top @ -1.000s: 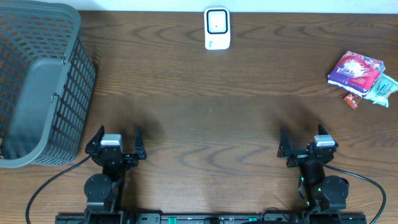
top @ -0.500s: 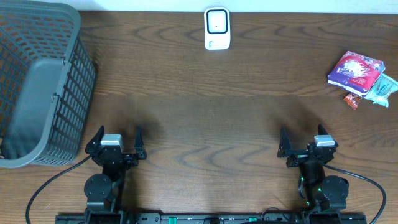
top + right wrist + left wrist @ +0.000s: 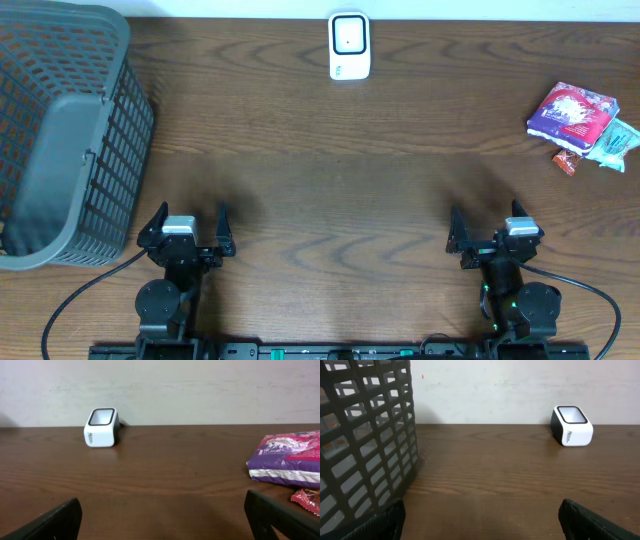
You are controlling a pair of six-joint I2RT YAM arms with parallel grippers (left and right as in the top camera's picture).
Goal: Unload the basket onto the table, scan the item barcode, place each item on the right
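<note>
Risk, as I judge it: scanner (image 3: 349, 45) sits mid far edge of the worktop (image 3: 340, 180); purple packet (image 3: 572, 110) lies at the right edge, touching two smaller packets (image 3: 566, 160). A pinch could snag those. I can't see its barcode, so it may face away. Near edge: left gripper (image 3: 188, 220) fingers spread wide, empty; right gripper (image 3: 486, 225) likewise.

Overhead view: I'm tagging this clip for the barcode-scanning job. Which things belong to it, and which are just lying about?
Job: white scanner; purple packet, red packet and green packet, any of which may be the item.
Lying about: grey basket, probably.
</note>
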